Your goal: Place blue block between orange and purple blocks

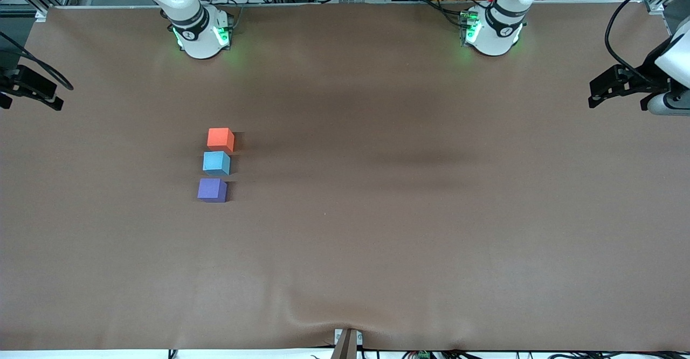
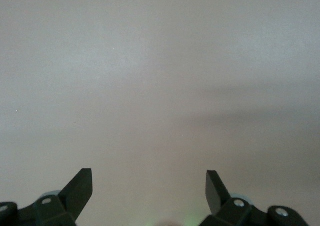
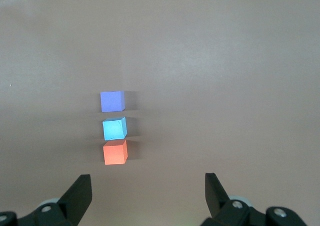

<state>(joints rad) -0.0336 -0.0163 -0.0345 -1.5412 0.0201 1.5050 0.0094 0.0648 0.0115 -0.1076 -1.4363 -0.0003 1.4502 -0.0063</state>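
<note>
The blue block (image 1: 216,163) already sits between the orange block (image 1: 221,139) and purple block (image 1: 212,190) on the bench (image 1: 409,219), so both the right hand (image 3: 148,193) and left hand (image 2: 149,188) hang empty, fingers apart, well clear of it.

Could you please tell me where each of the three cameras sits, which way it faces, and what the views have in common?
Front view: high across the table, facing both arm bases; shows the orange block, blue block and purple block in a row, the left gripper and right gripper at the edges.
Left wrist view: on the left wrist, facing bare table past its own open fingers.
Right wrist view: on the right wrist, facing the three blocks past its open fingers.
Shared: front and right wrist views both show the block row.
</note>
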